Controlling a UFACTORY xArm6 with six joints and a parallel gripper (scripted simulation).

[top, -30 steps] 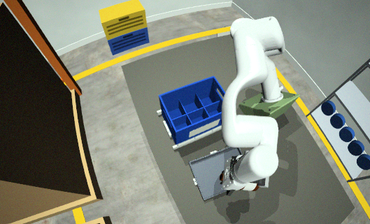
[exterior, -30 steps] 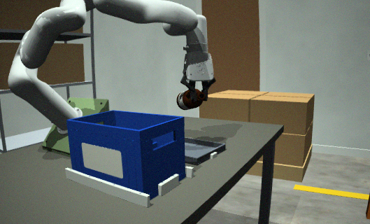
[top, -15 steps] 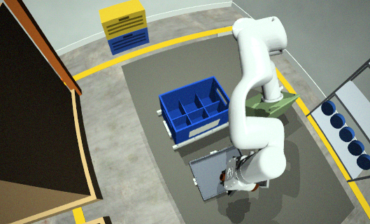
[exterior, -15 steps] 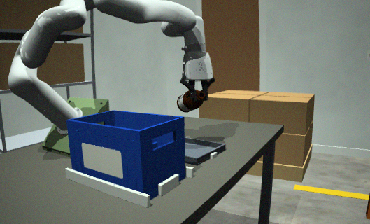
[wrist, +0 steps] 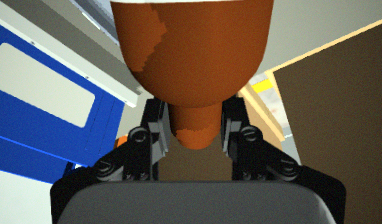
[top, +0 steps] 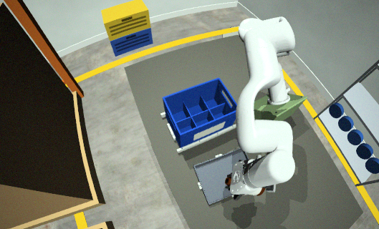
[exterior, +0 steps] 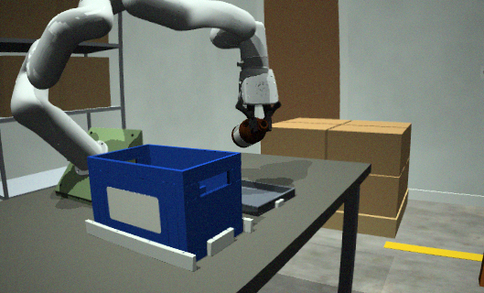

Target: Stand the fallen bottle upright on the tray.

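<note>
My gripper (exterior: 258,120) is shut on the neck of a brown bottle (exterior: 247,131) with a white band. It holds the bottle high above the table, tilted with its body pointing down and to the left. In the wrist view the fingers clamp the bottle's narrow neck (wrist: 193,129), and the wide body fills the top of the view. The grey tray (exterior: 265,194) lies flat on the table below the gripper. In the overhead view the tray (top: 218,175) is partly hidden by the arm. The blue crate (top: 199,111) stands beside the tray.
White stops edge the crate (exterior: 139,244) and the tray (exterior: 279,202). The arm's green base (top: 277,107) sits behind the crate. Stacked cardboard boxes (exterior: 348,160) stand beyond the table's far edge. A shelf rack (exterior: 50,92) stands at the back left.
</note>
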